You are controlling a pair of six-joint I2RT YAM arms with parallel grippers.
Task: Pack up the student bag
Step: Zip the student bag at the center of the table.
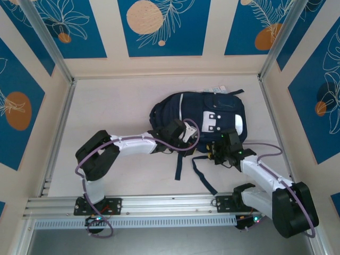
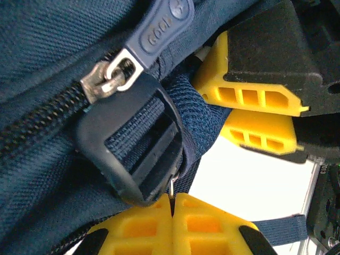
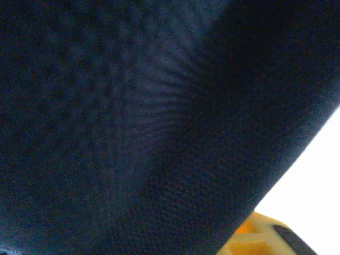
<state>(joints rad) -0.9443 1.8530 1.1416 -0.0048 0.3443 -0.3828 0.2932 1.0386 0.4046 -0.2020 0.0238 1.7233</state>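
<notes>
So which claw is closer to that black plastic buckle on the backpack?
Left. The left gripper, shut, sits right under the buckle, touching its lower edge. The right gripper is off to the side, past a fold of blue strap.

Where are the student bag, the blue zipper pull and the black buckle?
student bag [image 1: 191, 109], top view, front panel.
blue zipper pull [image 2: 159, 26], left wrist view, rubber tab.
black buckle [image 2: 103, 169], left wrist view, lower rim.

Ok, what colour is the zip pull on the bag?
Greyish blue zip pull, on a silver slider; left wrist view shows it best.
</notes>
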